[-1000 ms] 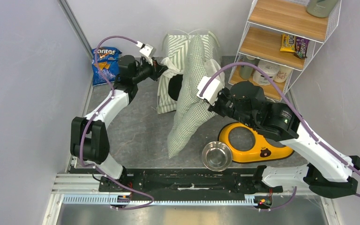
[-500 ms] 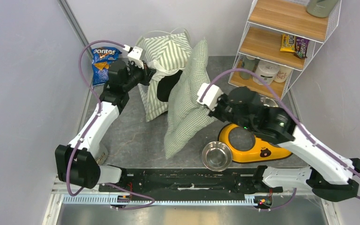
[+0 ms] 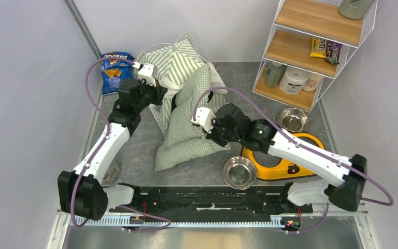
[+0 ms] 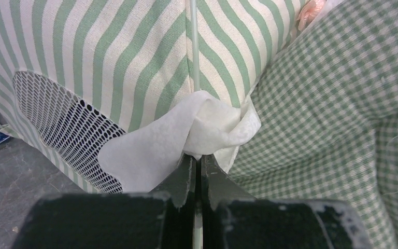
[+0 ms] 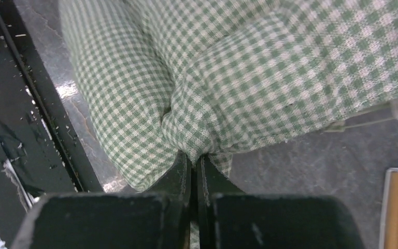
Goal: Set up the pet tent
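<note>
Where the grey worktop [image 3: 134,150] meets the back wall, the pet tent [image 3: 173,57] sits slumped and uneven. Its green-and-white stripes are bunched, with a white mesh panel [image 4: 67,119] on one side and a thin pole [image 4: 193,46] running down a seam. At the foot of that pole the left claw [image 4: 197,162] is pinched fully together on a wad of white cloth [image 4: 186,132] hanging from the tent's corner. A green checked cushion [image 3: 186,129] leans against the tent's front, touching it. The right claw [image 5: 194,155] is clamped tight on a fold of the cushion's fabric. Farther right lie a steel bowl [image 3: 239,172] and a yellow bowl holder [image 3: 277,162]. A blue snack bag [image 3: 115,67] sits at back left.
</note>
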Controlling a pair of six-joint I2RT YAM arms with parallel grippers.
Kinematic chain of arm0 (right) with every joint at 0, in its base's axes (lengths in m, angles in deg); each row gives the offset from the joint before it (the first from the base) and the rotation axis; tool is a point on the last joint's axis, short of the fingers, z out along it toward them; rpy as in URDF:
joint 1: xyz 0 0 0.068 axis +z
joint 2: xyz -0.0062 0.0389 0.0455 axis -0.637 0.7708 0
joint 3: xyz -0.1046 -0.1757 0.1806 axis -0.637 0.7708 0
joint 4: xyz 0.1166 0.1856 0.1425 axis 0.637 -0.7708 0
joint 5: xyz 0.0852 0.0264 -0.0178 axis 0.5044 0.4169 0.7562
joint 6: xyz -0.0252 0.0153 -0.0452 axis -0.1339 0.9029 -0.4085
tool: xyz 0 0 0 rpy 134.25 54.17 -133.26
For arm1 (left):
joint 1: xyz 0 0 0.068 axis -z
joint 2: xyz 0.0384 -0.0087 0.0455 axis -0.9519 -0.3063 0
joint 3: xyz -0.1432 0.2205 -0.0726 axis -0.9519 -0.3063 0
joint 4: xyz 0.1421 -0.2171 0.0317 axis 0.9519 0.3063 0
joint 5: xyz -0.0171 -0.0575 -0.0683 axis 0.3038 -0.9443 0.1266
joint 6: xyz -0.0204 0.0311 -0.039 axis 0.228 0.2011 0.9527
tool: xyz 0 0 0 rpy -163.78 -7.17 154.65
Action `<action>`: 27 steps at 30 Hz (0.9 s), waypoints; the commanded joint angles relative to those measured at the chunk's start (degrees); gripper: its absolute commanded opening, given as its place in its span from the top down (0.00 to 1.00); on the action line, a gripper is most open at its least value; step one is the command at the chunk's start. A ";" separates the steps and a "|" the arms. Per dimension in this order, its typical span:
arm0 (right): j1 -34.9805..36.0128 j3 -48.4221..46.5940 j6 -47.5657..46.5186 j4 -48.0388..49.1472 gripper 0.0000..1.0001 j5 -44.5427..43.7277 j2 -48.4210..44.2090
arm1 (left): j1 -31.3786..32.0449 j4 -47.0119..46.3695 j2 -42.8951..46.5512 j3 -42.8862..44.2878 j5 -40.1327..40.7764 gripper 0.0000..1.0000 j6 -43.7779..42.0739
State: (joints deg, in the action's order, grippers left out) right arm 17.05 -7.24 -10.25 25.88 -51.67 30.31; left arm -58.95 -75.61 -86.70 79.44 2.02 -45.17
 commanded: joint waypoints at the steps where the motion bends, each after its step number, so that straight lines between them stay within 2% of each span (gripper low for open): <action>1: -3.95 4.23 5.97 7.66 1.00 1.92 4.29 | 0.26 1.66 1.28 -1.90 -0.67 0.98 2.71; 4: -7.45 7.29 9.71 10.68 0.95 1.76 4.33 | 0.25 1.59 1.36 -2.28 -0.61 0.98 2.89; 6: -8.56 8.03 11.16 10.70 0.75 1.09 3.46 | 0.23 1.60 1.42 -2.28 -0.53 0.98 2.97; 8: -8.96 8.33 11.89 9.78 0.59 1.20 1.98 | 0.23 1.58 1.39 -2.26 -0.47 0.98 2.97; 9: -9.08 8.55 12.11 9.44 0.47 1.51 1.17 | 0.24 1.60 1.37 -2.19 -0.44 0.98 2.97; 13: -9.65 8.96 14.23 8.23 0.18 1.53 -1.48 | 0.23 1.55 1.31 -2.02 -0.26 0.98 2.84; 14: -10.04 9.22 14.72 8.25 0.07 1.65 -2.09 | 0.21 1.62 1.24 -2.02 -0.26 0.98 2.73; 15: -10.47 9.49 15.15 8.23 0.03 1.96 -2.68 | 0.23 1.60 1.21 -1.99 -0.33 0.98 2.67; 22: -13.64 10.98 19.99 11.08 0.03 4.42 -6.09 | 0.23 1.56 0.54 -1.76 -0.75 0.98 2.45; 25: -14.98 11.30 23.24 14.98 0.03 3.39 -3.21 | 0.25 1.62 0.24 -1.71 -0.96 0.98 2.45; 27: -15.14 10.31 25.76 16.90 0.09 1.52 -0.45 | 0.23 1.60 0.23 -1.67 -1.05 0.98 2.45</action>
State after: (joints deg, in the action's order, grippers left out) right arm 2.60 3.56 9.37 34.89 -48.48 26.01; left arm -58.95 -76.49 -85.94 78.35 2.57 -44.21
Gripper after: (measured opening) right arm 0.963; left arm 0.044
